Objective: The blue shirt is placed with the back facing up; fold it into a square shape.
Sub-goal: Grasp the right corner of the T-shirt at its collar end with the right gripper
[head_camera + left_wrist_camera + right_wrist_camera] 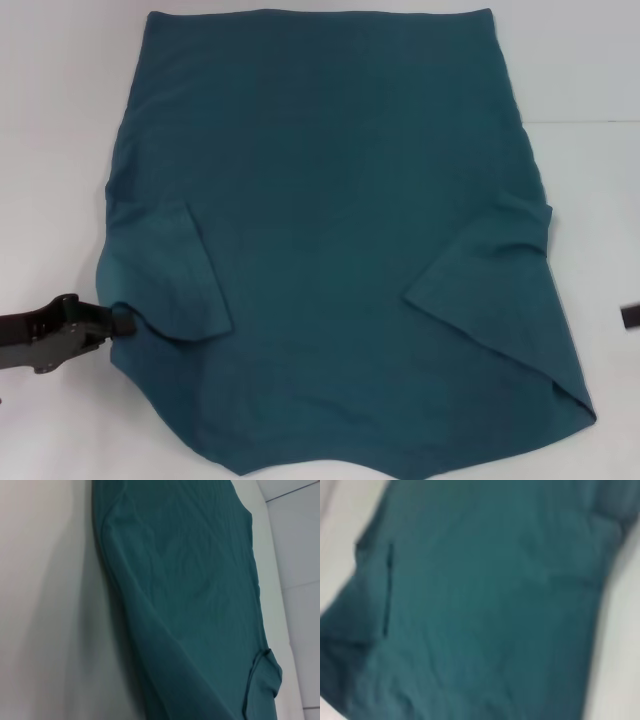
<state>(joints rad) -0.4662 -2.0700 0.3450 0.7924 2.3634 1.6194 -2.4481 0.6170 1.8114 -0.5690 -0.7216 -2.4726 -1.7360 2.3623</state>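
Note:
The blue shirt (330, 180) lies spread flat on the white table (55, 150), filling most of the head view. Its left sleeve (180, 275) and right sleeve (495, 255) are both folded inward over the body. My left gripper (122, 322) sits low at the shirt's left edge, its tip meeting the cloth beside the folded left sleeve. Only a sliver of my right gripper (631, 316) shows at the right border, off the cloth. The left wrist view shows the shirt (190, 590) running lengthwise with a folded sleeve (262, 675) at its far side. The right wrist view is filled by the shirt (485, 605).
White table surface (590, 200) surrounds the shirt on both sides. A faint seam line (585, 122) runs across the table at the right. The shirt's near edge runs out of the head view at the bottom.

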